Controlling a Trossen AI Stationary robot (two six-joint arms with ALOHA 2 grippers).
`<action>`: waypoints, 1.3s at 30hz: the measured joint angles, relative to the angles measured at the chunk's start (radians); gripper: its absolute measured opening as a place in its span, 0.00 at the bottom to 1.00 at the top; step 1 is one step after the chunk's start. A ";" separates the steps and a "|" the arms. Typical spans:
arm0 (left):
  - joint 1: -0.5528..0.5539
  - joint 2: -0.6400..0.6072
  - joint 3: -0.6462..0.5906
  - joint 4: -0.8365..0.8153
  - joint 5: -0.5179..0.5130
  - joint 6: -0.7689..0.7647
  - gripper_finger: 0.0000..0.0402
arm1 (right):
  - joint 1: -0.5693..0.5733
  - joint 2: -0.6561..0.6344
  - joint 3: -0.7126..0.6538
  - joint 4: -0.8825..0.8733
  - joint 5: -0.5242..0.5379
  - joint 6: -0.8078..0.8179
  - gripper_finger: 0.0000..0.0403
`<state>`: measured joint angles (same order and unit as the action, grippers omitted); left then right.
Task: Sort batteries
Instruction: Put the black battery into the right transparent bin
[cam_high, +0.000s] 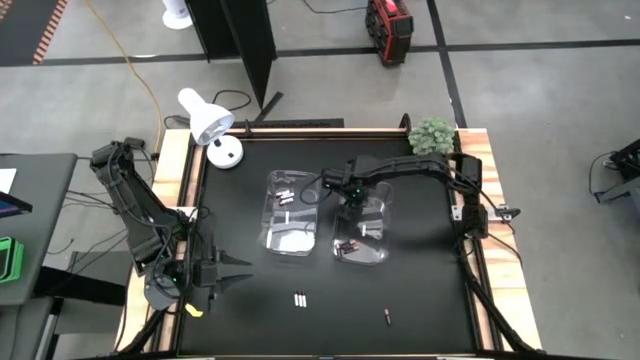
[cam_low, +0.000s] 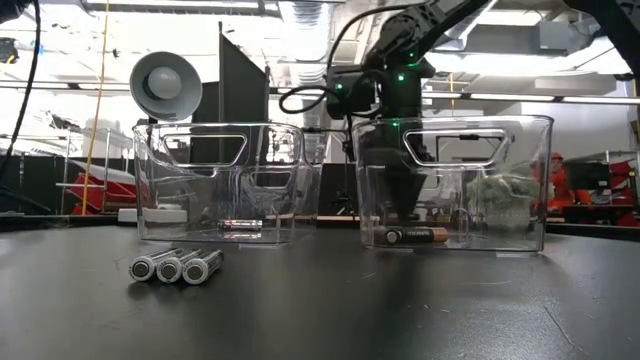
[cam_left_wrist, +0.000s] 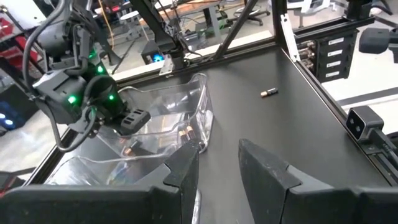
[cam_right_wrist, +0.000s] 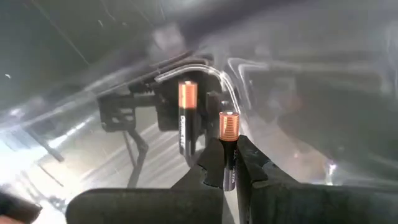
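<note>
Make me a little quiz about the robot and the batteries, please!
1. True or false: the right gripper is pinching a copper-topped battery inside the right bin.
2. Which batteries lie loose on the table in a tight row?
A. the silver batteries
B. copper-topped ones
C. none
3. Fill in: the left gripper waits near the table's ____ edge, away from both bins, holding nothing.

Key: 1 true. 2 A. 3 left.
</note>
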<state>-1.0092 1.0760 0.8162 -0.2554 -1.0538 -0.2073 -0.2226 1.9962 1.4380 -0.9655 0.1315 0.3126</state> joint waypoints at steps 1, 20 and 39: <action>0.000 0.000 0.000 0.000 0.000 0.000 0.27 | 0.000 0.000 -0.002 0.002 0.002 -0.001 0.05; 0.000 0.000 0.000 -0.001 0.000 0.000 0.27 | 0.013 0.000 -0.003 0.034 0.002 -0.008 0.15; 0.000 0.000 0.000 -0.001 0.000 0.001 0.27 | 0.019 0.003 0.011 0.037 -0.002 -0.008 0.25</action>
<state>-1.0092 1.0760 0.8158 -0.2563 -1.0542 -0.2066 -0.2035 1.9991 1.4494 -0.9283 0.1291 0.3042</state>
